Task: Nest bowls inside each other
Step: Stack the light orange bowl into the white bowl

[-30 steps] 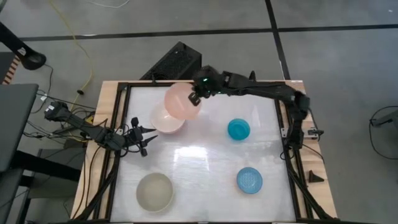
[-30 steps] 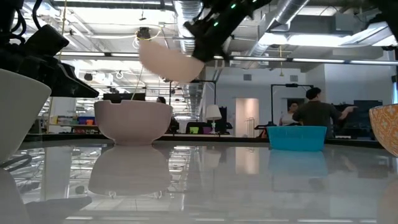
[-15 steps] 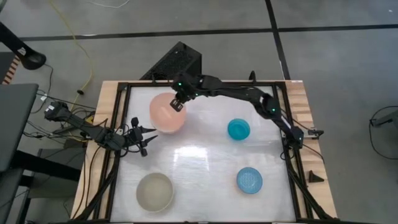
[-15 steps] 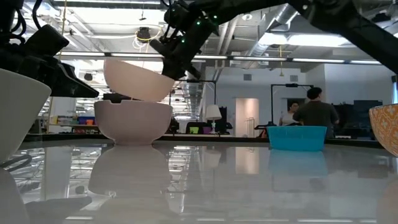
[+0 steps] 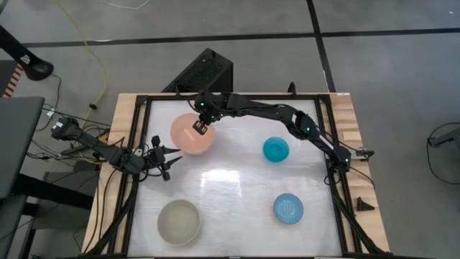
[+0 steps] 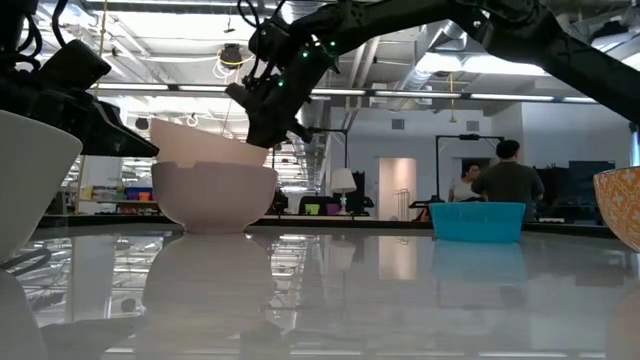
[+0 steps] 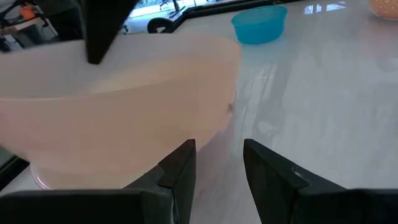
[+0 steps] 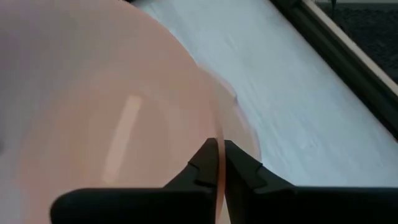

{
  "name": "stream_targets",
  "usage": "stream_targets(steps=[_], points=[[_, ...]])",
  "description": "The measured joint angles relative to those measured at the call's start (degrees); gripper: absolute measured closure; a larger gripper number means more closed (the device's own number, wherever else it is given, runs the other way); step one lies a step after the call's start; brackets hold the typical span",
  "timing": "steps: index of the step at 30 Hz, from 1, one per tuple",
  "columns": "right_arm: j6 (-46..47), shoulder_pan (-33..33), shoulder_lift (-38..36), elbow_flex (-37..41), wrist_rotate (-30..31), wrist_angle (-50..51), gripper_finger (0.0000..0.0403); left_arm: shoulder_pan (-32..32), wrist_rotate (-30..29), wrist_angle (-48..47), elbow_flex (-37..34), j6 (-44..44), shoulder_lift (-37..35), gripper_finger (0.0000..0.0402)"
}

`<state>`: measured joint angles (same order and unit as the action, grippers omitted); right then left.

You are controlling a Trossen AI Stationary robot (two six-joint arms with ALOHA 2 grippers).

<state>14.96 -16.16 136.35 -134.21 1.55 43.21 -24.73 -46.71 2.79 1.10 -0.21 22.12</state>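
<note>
The salmon-pink bowl (image 5: 188, 135) sits tilted inside the cream-white bowl (image 6: 213, 197) at the table's far left; from above it hides the cream one. My right gripper (image 5: 200, 126) is shut on the pink bowl's rim. The teal bowl (image 5: 276, 150) stands right of centre, the light blue dotted bowl (image 5: 288, 208) near right and the grey-beige bowl (image 5: 178, 221) near left, each on its base. My left gripper (image 5: 171, 161) waits open at the left edge, just short of the stacked bowls (image 7: 118, 106). My right gripper pinches the pink bowl's rim (image 8: 214, 134) on the side toward the table's far right, one finger inside the bowl and one outside. The fingers (image 8: 204, 163) slant down from the far right. The bowl's lower part is inside the cream bowl, and its held side (image 6: 252, 145) is lower.
A black frame (image 5: 327, 155) runs round the white table top. Free room lies in the middle of the table between the bowls. Beyond the far edge, a person (image 6: 505, 180) stands in the room.
My right gripper has carried the pink bowl down and toward the table's left and near side, from above and to the right of the cream bowl into it. The pink bowl, lifted clear a second ago, now sits tilted inside the cream one.
</note>
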Motion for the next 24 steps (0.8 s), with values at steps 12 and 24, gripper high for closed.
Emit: stream_targets(steps=[12, 24], points=[[1.24, -0.10, -0.07, -0.02, 0.02, 0.11, 0.0332, 0.00, 0.28, -0.04, 0.00, 0.00, 0.00, 0.0276], [0.55, -0.89, -0.15, -0.02, 0.06, -0.04, 0.0206, 0.00, 0.26, -0.04, 0.00, 0.00, 0.01, 0.0276]])
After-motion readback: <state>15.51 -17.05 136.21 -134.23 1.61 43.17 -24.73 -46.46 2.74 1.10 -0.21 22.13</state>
